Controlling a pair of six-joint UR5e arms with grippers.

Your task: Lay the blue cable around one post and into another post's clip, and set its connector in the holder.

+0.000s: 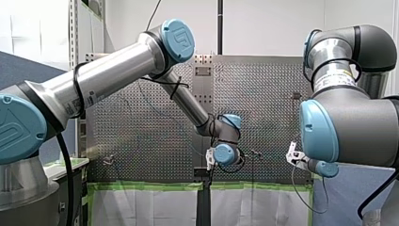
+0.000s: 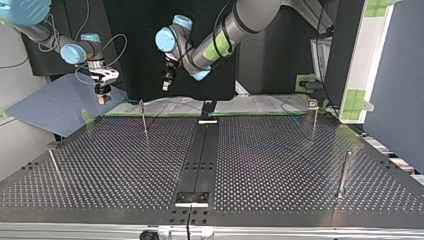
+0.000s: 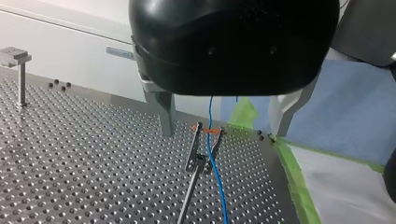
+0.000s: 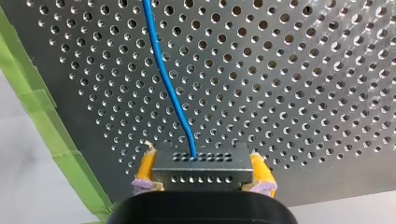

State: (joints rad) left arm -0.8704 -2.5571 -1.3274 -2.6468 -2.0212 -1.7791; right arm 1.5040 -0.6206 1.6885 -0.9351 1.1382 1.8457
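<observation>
**Cable routing, clip stage.** In the left wrist view the blue cable (image 3: 215, 172) is seen running down between the two prongs of the clip post (image 3: 198, 156). It is apparently seated in the clip and is carried on across the perforated desk (image 3: 70, 163). The left hand (image 3: 223, 126) is held just above the clip with its metal fingers (image 3: 164, 114) well apart. The cable passes between them but is not gripped.

The connector (image 4: 201, 169), a grey block with rows of small holes, is clamped between the yellow pads (image 4: 145, 165) of the right hand (image 4: 202, 170). It is held clear of the desk, near the green tape (image 4: 42, 116) at the desk's edge.

Whether the cable is already laid around another post cannot be told. The step in hand is judged to be the clipping, with the connector not yet set down. The next move is judged to call for the right hand to be carried to the holder. Enough slack is needed that the cable is not drawn out of the clip. The holder itself cannot be identified with certainty.
</observation>
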